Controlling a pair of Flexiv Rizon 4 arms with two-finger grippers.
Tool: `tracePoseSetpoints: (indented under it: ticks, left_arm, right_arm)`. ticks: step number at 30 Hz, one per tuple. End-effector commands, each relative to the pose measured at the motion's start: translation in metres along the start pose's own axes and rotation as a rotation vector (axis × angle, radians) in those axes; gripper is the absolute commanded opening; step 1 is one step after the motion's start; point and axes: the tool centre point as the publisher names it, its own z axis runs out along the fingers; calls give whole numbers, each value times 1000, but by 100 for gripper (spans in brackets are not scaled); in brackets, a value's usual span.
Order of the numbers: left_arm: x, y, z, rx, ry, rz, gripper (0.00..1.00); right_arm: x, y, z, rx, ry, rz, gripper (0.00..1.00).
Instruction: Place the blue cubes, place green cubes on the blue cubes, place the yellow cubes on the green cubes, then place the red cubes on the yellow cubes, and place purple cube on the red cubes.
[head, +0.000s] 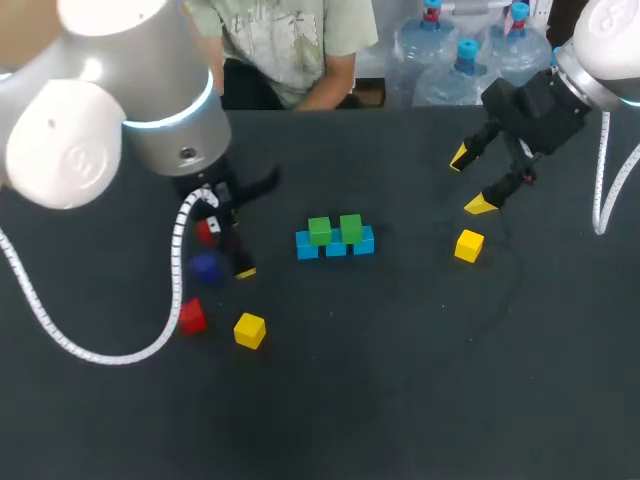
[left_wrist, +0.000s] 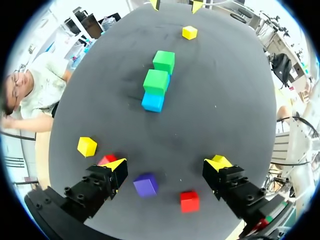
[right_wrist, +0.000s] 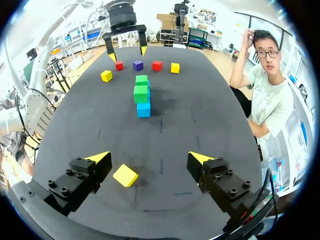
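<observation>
Three blue cubes (head: 335, 245) form a row mid-table, with two green cubes (head: 334, 229) on top; the left wrist view shows the same stack (left_wrist: 156, 81). My left gripper (head: 237, 243) is open low over the purple cube (left_wrist: 146, 185), which lies between its fingers (left_wrist: 166, 163). Red cubes (left_wrist: 106, 160) (left_wrist: 189, 201) lie to either side of the purple one, and yellow cubes (left_wrist: 87, 146) (head: 250, 330) lie beyond them. My right gripper (head: 470, 181) hangs open above another yellow cube (head: 469, 245), seen between its fingers (right_wrist: 125, 175).
The dark table (head: 400, 380) has bare room across its front and middle. My left arm's white cable (head: 120, 355) loops over the table's left part. Loose cubes cluster around the left gripper.
</observation>
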Motion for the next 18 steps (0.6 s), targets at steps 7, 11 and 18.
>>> tracePoseSetpoints:
  ticks: [7,11,18]
  left_arm:
    - [23,-10,-11,-13,-104,-5,100]
    - [23,-11,-12,-7,-115,12,100]
    - [14,-20,-10,41,-99,132,100]
  right_arm:
    - [0,1,0,3,-1,-1,100]
    - [0,1,0,3,-1,-1,100]
    - [0,1,0,3,-1,-1,100]
